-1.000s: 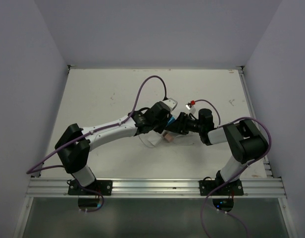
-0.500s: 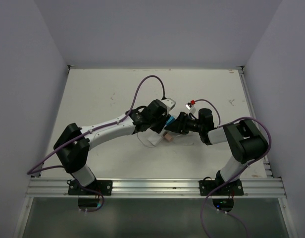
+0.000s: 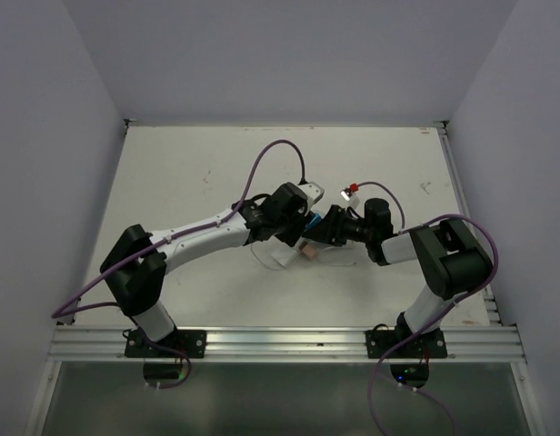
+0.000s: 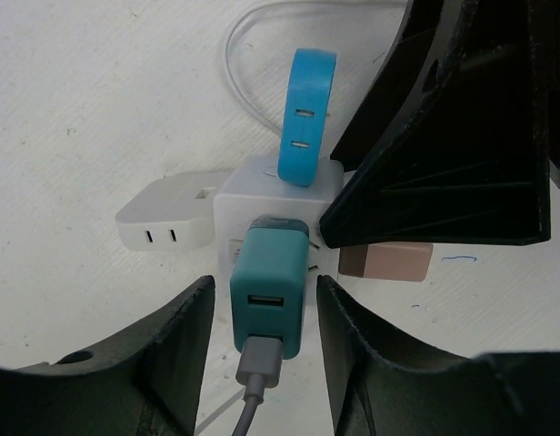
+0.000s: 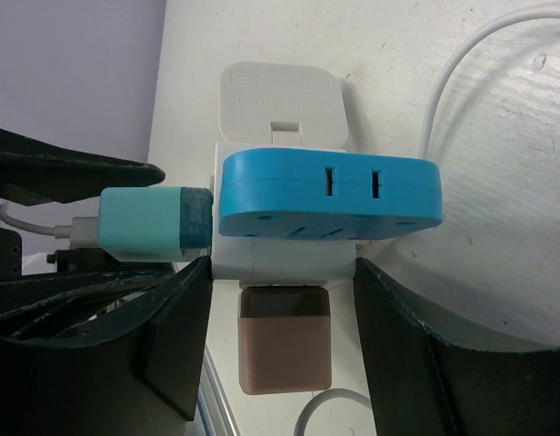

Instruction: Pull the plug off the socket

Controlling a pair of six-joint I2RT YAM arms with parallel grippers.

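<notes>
The white cube socket [image 4: 262,195] lies on the table, with a blue adapter [image 4: 305,113] on top of it. The teal plug [image 4: 269,291], with a grey cable in its end, sticks out of the socket's side and its dark end still meets the socket [image 5: 289,259]. My left gripper [image 4: 266,336] straddles the teal plug [image 5: 148,224], open, with a gap on each side. My right gripper [image 5: 282,272] is shut on the socket, one finger pressing each side. In the top view both grippers meet at the socket [image 3: 307,238] mid-table.
A brown plug [image 5: 285,341] sits in the socket between my right fingers. A white flat plug [image 5: 280,104] sits in the opposite side. A white cable [image 4: 239,77] loops over the table beyond the socket. A small red-tipped part is fixed to my right wrist.
My left gripper's jaws have spread apart off the teal plug, and its wrist has shifted slightly back and left. My right gripper and the socket have not moved.
</notes>
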